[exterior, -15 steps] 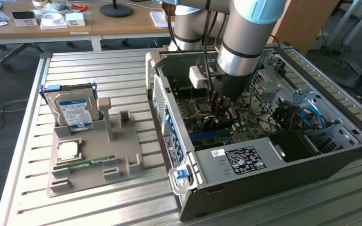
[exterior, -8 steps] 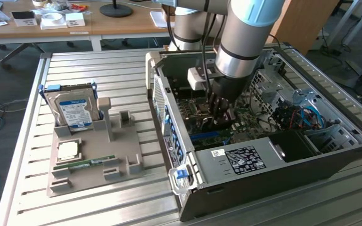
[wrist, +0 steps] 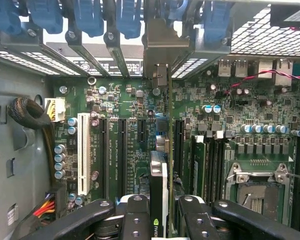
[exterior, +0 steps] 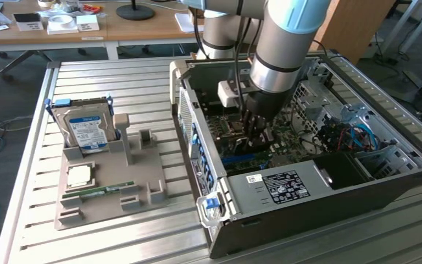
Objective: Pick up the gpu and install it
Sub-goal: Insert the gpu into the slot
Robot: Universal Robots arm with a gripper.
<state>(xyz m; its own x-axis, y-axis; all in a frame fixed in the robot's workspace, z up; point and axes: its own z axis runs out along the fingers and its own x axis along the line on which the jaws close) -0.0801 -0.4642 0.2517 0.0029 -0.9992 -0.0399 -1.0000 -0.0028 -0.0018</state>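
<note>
The gpu [wrist: 160, 175] stands on edge between my fingers, seen from above as a thin card with a green logo near the pads. Its metal bracket [wrist: 162, 47] reaches the rear slot openings of the computer case [exterior: 196, 126]. My gripper [wrist: 163, 212] is shut on the card, one finger [wrist: 135, 215] on each side. The card hangs over the motherboard [wrist: 135, 100], in line with the black expansion slots; whether it sits in a slot I cannot tell. In the exterior view my gripper [exterior: 257, 129] is deep inside the open case, just above the board.
A grey holder [exterior: 108, 190] on the exterior view's left carries a silver hard drive [exterior: 86, 129], a processor [exterior: 79, 175] and a green memory stick [exterior: 97, 192]. Inside the case are the power supply [exterior: 292, 187], a white slot [wrist: 83, 152], the processor socket [wrist: 257, 192] and a cable bundle [wrist: 32, 117].
</note>
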